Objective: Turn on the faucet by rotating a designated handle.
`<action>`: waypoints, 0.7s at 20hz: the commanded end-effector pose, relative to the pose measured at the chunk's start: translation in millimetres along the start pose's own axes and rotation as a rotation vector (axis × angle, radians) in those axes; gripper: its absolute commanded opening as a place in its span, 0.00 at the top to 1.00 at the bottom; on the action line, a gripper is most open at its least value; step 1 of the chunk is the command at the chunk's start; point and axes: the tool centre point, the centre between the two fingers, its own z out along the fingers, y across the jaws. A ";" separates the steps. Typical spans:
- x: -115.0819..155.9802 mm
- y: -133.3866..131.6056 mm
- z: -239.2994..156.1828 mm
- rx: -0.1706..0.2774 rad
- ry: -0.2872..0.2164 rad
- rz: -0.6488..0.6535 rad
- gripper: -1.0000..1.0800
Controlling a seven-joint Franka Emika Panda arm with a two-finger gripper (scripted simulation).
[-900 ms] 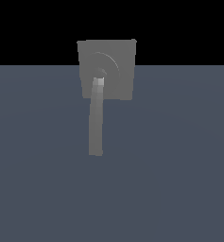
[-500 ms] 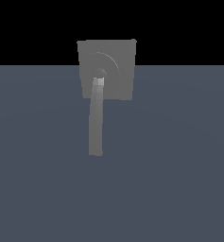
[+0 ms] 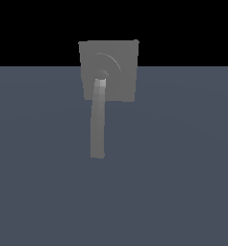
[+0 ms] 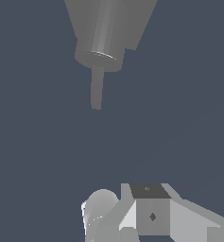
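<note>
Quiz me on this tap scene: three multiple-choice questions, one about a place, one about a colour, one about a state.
1. In the exterior view, where does the handle point from its hub?
A. down
B. up
C. to the right

2. What colour is the faucet?
A. red
B. grey
C. gold

3. Is the gripper touching the handle?
A. it grips it
B. it presses on it
C. it is clear of it

Answers: 1 A, the bar hangs below the block. 2 B, matte grey all over. 3 C, the wrist view shows open floor between them.
</note>
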 end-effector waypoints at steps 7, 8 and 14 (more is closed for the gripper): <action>4.0 -0.1 -17.6 -0.161 0.072 -0.124 1.00; 4.7 -0.4 -21.0 -0.192 0.083 -0.146 1.00; 9.8 -6.4 -48.8 -0.431 0.145 -0.317 1.00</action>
